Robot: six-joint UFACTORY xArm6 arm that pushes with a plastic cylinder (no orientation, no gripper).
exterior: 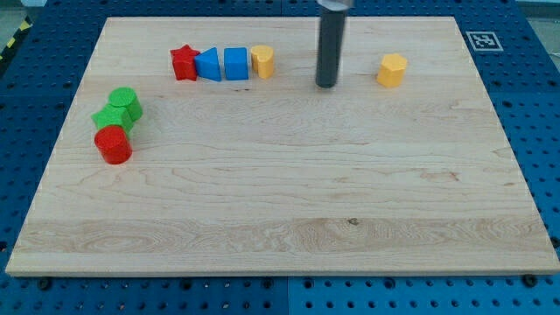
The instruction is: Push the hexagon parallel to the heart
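Note:
A yellow hexagon block (392,70) lies near the view's top right of the wooden board (289,210). A yellow heart block (262,62) ends a row near the view's top, right of a blue square block (236,64), a blue triangle block (208,66) and a red star block (184,63). My tip (326,85) stands on the board between the heart and the hexagon, a little lower than both, touching neither.
At the view's left, a green round block (125,101), a green star block (111,118) and a red round block (113,145) sit clustered together. A blue pegboard surface (534,105) surrounds the board, with a marker tag (479,40) at the top right.

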